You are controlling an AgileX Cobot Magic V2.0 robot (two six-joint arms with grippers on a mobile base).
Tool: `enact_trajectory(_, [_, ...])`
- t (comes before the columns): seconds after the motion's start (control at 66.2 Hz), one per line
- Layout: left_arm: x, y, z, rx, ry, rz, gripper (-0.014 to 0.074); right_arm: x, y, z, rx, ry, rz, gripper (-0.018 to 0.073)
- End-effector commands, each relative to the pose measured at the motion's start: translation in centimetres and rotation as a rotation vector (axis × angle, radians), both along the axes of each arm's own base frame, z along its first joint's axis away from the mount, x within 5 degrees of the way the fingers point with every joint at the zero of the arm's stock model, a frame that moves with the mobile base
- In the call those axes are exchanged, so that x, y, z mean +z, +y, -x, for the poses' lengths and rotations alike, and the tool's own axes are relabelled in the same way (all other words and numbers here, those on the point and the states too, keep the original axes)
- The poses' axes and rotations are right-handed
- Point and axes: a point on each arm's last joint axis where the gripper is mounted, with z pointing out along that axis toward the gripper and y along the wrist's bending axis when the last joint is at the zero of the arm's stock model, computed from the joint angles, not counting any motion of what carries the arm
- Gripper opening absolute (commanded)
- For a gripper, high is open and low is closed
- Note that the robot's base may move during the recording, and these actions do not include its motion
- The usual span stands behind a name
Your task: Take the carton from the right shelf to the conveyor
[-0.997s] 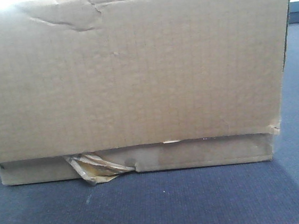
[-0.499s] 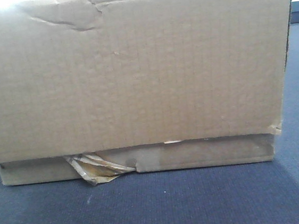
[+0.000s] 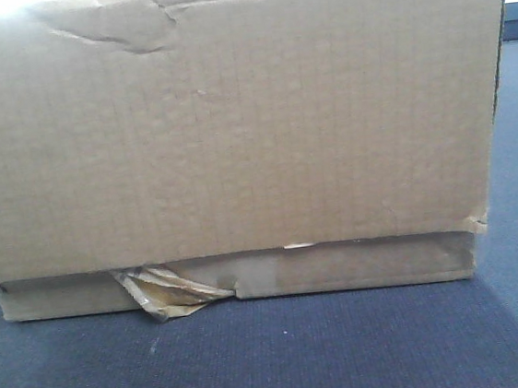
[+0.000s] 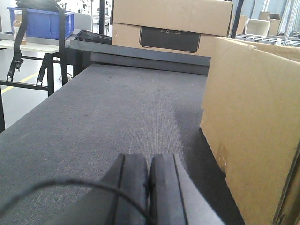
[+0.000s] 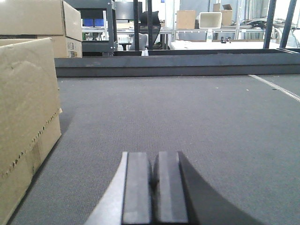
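Big brown corrugated carton (image 3: pixel 234 132) is sitting on the dark ribbed conveyor belt (image 5: pixel 187 117); both hands (image 4: pixel 147 187) (image 5: pixel 152 187) pinched together, empty; you're clearing away next

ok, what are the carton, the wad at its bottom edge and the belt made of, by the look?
Carton: matte brown corrugated cardboard; faint flute lines, dented top edge.
Wad: glossy tan, crumpled, probably packing tape.
Belt: dark blue-grey fabric, finely ribbed weave, matte; could be rubberised, can't tell.

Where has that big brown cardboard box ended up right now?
The carton sits flat on the conveyor, filling the front view. It lies between the two arms: right of the left claw, left of the right claw.
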Motion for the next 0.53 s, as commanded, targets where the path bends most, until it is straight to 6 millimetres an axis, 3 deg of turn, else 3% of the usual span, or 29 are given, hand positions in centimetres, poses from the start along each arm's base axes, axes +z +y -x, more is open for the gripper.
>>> enact_trajectory(0.0, [0.24, 0.00, 0.06, 0.000, -0.022, 0.003, 0.0004, 0.29, -0.06, 0.05, -0.009, -0.032, 0.012, -0.0057])
enact_trajectory(0.514, [0.24, 0.00, 0.06, 0.000, -0.022, 0.003, 0.0004, 0.29, -0.06, 0.05, -0.009, -0.032, 0.012, -0.0057])
